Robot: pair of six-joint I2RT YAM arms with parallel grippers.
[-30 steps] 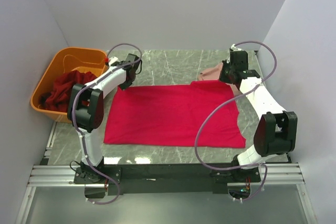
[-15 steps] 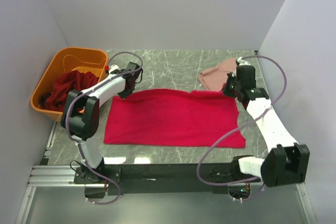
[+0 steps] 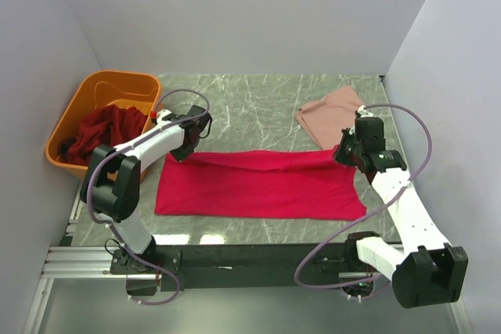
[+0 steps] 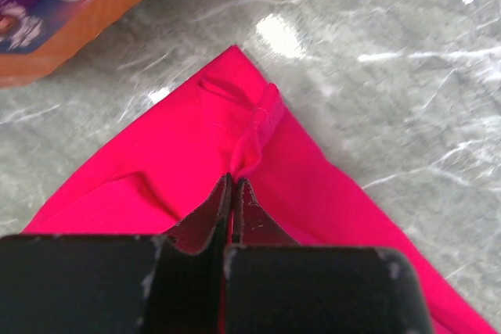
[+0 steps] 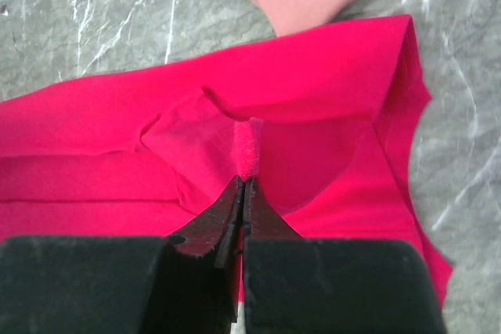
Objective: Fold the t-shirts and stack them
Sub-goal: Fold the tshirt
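Crimson-pink t-shirt (image 3: 258,189): spread as a wide band across the middle of the marble table (image 3: 250,99), near edge flat, far edge pinched up at both ends and doubled back over the lower layer. Left gripper (image 4: 233,184): clamped tight on a puckered bit of hem at the far left corner, near the orange tub (image 3: 82,103). Right gripper (image 5: 244,185): clenched likewise on a small upright ridge of hem at the far right corner, with a loose flap of cloth lying folded beneath. Pale salmon-pink t-shirt (image 3: 333,111): lying loose beyond the right corner, near tip either touching the crimson cloth or slightly under it; hard to tell which. Dark maroon-red t-shirts (image 3: 102,131): heaped in the tub, apart from both arms.

Probably midway through the first lengthwise fold, far edge moving toward the near one. Next: draw both corners toward the bases at an even pace and equal height, so as to keep the fold line straight; let go soon, with far edge still short of near edge. Worth watching: the tucked flap on the right, likely to leave a crease unless smoothed.
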